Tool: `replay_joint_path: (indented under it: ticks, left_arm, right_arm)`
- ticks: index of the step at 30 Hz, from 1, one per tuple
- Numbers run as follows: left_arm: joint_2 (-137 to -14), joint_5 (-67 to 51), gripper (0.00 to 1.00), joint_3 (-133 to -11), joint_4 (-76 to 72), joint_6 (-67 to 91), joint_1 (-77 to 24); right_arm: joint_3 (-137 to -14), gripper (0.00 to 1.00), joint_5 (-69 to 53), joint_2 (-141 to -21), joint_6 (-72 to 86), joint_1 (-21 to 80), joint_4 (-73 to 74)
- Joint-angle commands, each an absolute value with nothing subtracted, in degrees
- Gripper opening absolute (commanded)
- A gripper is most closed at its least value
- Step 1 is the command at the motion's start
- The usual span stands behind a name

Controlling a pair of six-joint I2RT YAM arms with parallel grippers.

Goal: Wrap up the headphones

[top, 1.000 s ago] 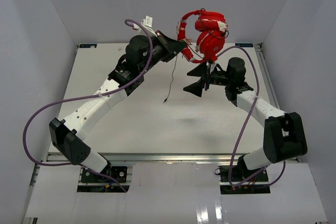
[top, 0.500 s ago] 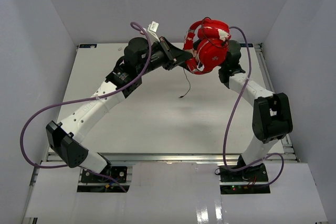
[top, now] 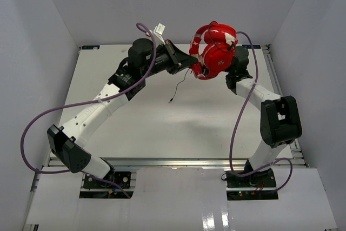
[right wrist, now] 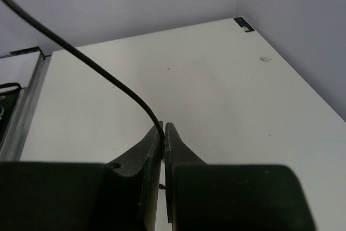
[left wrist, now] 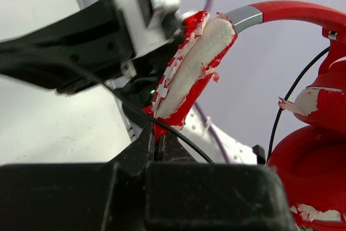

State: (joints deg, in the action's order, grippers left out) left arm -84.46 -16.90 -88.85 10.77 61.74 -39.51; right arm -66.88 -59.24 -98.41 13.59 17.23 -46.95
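Count: one pair of headphones (top: 216, 52), one thin black cable (right wrist: 108, 77), two arms, two hands, and two purple cables (top: 236, 133), one along each arm.

Location: the headphones are held in the air above the far part of the surface (top: 162, 128), between the two hands. The cable's free end (top: 170, 101) hangs below them; contact with the surface cannot be confirmed.

Condition: the ear cups (left wrist: 311, 155) are round and red, with flaking patches. The red covering of the headband pad (left wrist: 194, 63) has peeled away, baring white foam.

Left hand (left wrist: 157, 133): pressed together, pinching the lower end of the headband pad. The cable crosses just beside its fingertips.

Right hand (right wrist: 163, 125): pressed together, pinching the cable, which rises to the upper left.

View differences: in the top view the headphones hide the right hand, and only the right wrist view shows its pinch. The pad wear shows most clearly in the left wrist view.
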Motion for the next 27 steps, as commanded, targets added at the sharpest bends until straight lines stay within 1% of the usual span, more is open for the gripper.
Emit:
replay_joint_path:
  ticks: [1,3,5,9,12,15,18,20,24,27]
  left_arm:
    - [-83.1,-24.2,0.00,-89.6,15.5,56.7,-39.3]
    - [-83.2,-27.9,0.00,-85.6,18.0,53.6,-39.3]
    - [-83.1,-29.7,0.00,-82.5,20.5,50.3,-39.3]
    - [-82.3,-26.1,0.00,-79.2,26.3,43.0,-39.2]
    - [-83.0,-23.0,0.00,-80.0,30.3,39.1,-38.6]
    - [-84.8,-17.9,0.00,-82.3,34.9,34.9,-37.4]
    - [-85.1,-15.9,0.00,-82.8,35.9,33.8,-35.7]
    - [-84.7,-17.2,0.00,-83.0,35.1,33.3,-34.5]
    - [-84.5,-23.6,0.00,-84.8,31.8,32.2,-34.4]
    - [-83.5,-28.0,0.00,-85.6,28.1,32.2,-34.4]
  right_arm:
    - [-77.2,0.08,-55.0,-93.3,6.0,12.2,-38.2]
    - [-82.5,0.08,-52.9,-93.4,-0.3,10.5,-28.2]
    - [-86.9,0.08,-50.7,-93.4,-4.7,9.4,-21.7]
    - [-90.0,0.08,-48.5,-92.4,-5.4,6.8,-18.8]
    - [-90.3,0.08,-48.6,-91.5,-4.5,5.0,-18.8]
    - [-89.7,0.08,-49.4,-90.2,-3.4,3.9,-18.8]
    - [-87.7,0.08,-49.6,-88.2,-3.7,3.3,-18.1]
    - [-86.0,0.08,-49.3,-87.3,-5.7,3.1,-17.0]
    - [-82.7,0.08,-48.2,-87.3,-10.6,3.0,-13.3]
    - [-77.6,0.08,-49.5,-87.4,-11.4,3.2,-13.4]
